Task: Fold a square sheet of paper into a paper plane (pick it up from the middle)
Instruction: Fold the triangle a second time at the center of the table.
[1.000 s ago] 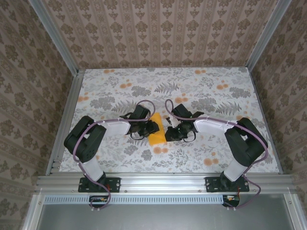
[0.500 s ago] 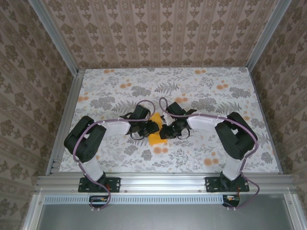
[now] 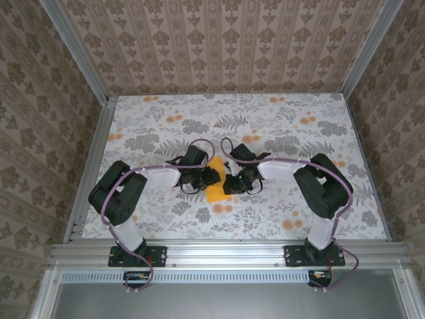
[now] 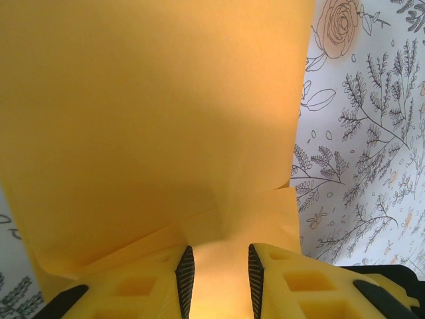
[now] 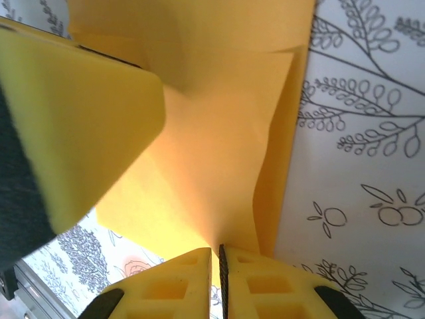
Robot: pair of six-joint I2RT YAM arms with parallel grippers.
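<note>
Square sheet of paper (image 3: 216, 190) lies near the middle of the counter (image 3: 285, 126). The left hand (image 4: 219, 259) is at its nine o'clock, standing apart; the right hand (image 5: 219, 251) at three o'clock is pinched on it. One-sided pulling could tear or skew it.

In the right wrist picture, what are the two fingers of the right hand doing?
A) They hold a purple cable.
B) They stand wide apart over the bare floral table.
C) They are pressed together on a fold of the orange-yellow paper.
C: the right hand has its fingers almost touching, and a thin fold of the orange-yellow paper runs down into the narrow slit between them.
</note>
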